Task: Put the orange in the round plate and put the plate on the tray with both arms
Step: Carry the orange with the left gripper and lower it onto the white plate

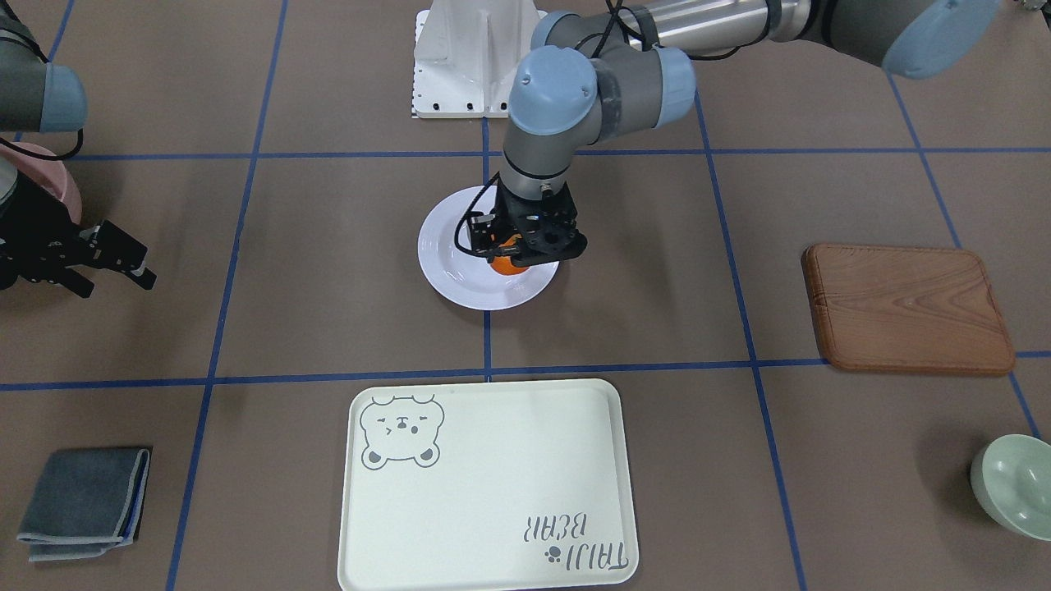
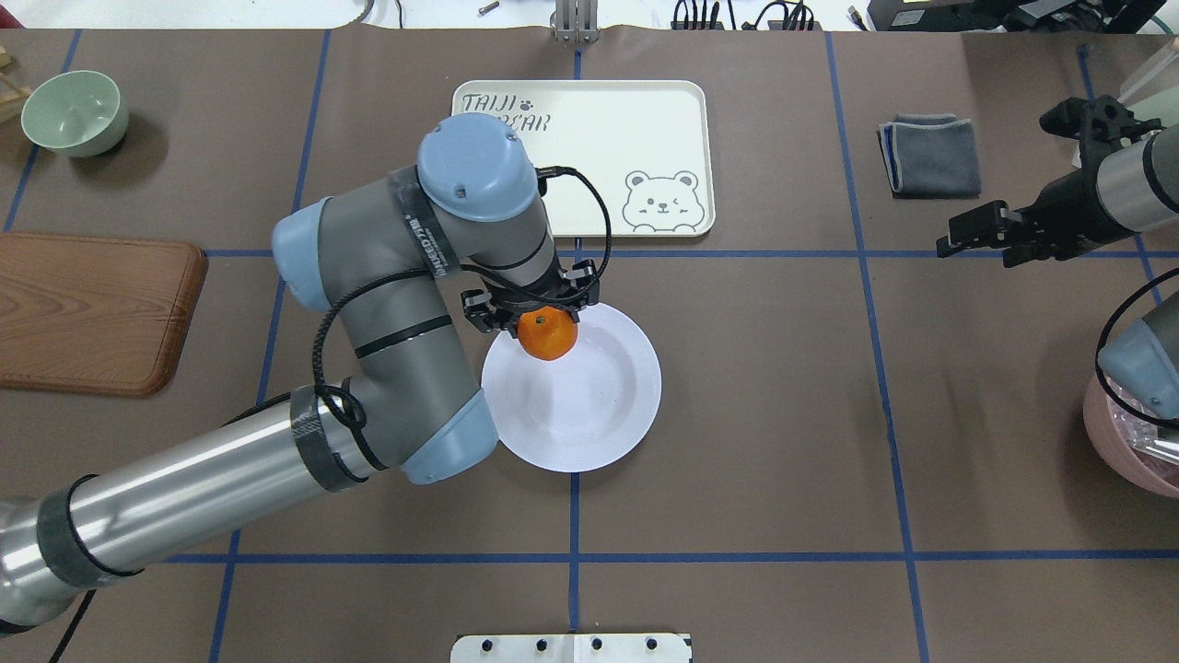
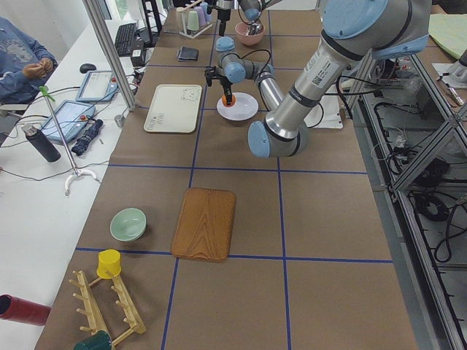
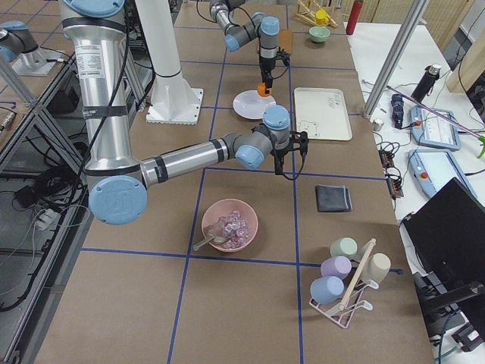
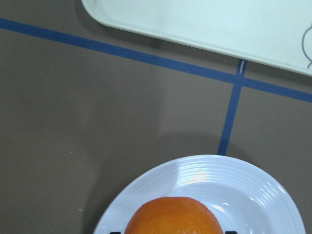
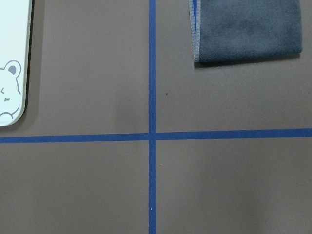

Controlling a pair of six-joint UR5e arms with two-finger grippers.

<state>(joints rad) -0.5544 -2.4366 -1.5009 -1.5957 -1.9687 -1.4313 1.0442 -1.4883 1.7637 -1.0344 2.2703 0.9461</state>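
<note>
My left gripper [image 2: 542, 318] is shut on the orange [image 2: 547, 334], a small bright mandarin. It holds the fruit low over the far part of the round white plate [image 2: 589, 405] at mid-table; I cannot tell whether the fruit touches the plate. From the front, the orange [image 1: 507, 263] shows under the black fingers above the plate [image 1: 460, 279]. In the left wrist view the orange [image 5: 174, 217] fills the bottom edge over the plate's ridged rim [image 5: 234, 190]. The cream tray [image 2: 599, 147] lies beyond the plate with nothing on it. My right gripper [image 2: 986, 238] hovers open, far to the right.
A brown wooden board [image 1: 907, 308] and a pale green bowl [image 1: 1014, 484] lie on my left side. A folded grey cloth [image 1: 82, 501] and a pink bowl [image 2: 1124, 433] sit on my right. The white arm base [image 1: 472, 57] stands behind the plate.
</note>
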